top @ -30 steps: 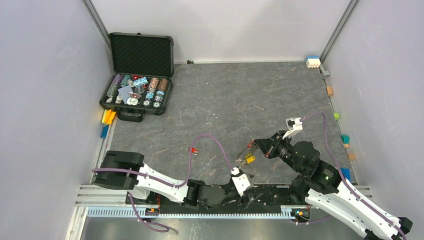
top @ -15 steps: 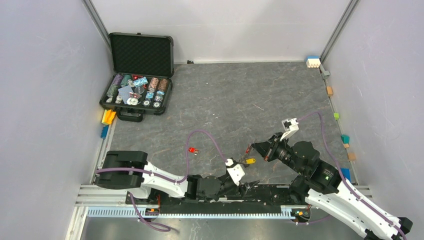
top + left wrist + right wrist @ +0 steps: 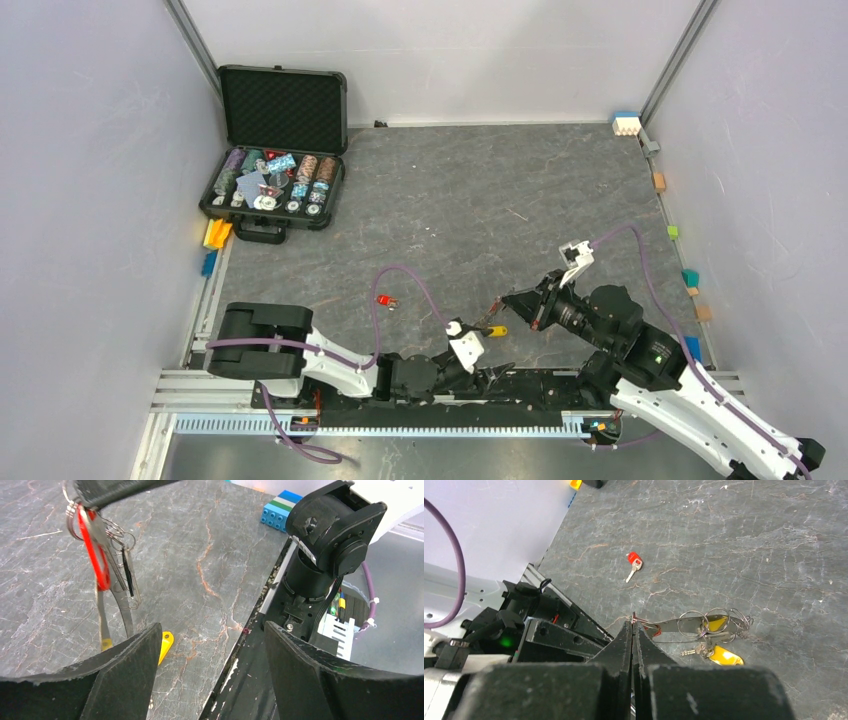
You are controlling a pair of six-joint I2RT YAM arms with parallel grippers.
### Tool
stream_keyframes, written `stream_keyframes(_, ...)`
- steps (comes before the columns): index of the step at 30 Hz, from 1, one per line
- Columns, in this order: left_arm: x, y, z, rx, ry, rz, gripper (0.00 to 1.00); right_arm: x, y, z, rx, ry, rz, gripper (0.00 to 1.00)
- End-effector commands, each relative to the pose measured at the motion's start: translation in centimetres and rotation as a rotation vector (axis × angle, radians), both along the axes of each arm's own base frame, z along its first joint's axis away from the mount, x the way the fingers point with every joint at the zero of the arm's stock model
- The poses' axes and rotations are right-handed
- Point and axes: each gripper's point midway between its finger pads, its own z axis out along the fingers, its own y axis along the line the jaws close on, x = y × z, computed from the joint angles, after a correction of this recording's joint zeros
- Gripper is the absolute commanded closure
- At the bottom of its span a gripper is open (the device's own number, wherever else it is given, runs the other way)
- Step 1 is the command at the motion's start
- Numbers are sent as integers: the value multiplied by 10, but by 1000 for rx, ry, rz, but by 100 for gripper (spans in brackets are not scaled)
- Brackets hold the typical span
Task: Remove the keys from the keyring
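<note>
My right gripper (image 3: 507, 298) (image 3: 633, 622) is shut on one end of the keyring (image 3: 674, 625), a dark grey strap with a red loop (image 3: 95, 555) and silver rings (image 3: 704, 622). The keyring hangs from it just above the table (image 3: 493, 313). A yellow-headed key (image 3: 724, 655) (image 3: 165, 640) and a small silver key hang at its low end, by the table top. A loose red-headed key (image 3: 385, 300) (image 3: 634, 560) lies on the table to the left. My left gripper (image 3: 497, 370) (image 3: 212, 630) is open and empty at the near edge, just short of the keyring.
An open black case of poker chips (image 3: 275, 150) stands at the far left. Small coloured blocks (image 3: 690, 278) line the right wall, with a blue brick (image 3: 280, 510) near the right arm's base (image 3: 335, 530). The black mounting rail (image 3: 540, 385) runs along the near edge.
My right gripper has carried the keyring slightly nearer. My left wrist has shifted a little farther out over the table and down. The red key has not moved.
</note>
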Motion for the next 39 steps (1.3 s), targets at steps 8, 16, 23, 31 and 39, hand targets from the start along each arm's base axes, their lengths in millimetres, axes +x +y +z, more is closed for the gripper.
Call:
stream_keyframes(8,14,10,20,-74,-48,73,17,-17,14,-13,-22,3,142,100)
stream_keyframes(16,24,23,21,-67,-62,155,8,-23,15,-20,-27,16,174,100)
stream_keyframes(23,28,32,18,-66,-97,176,8,-29,14,-20,-20,17,195,100)
stream_keyframes(31,16,35,20,-106,-156,123,8,-33,16,-29,-31,31,225,100)
stream_keyframes(39,16,35,19,-101,-170,130,9,-37,15,-39,-44,45,237,100)
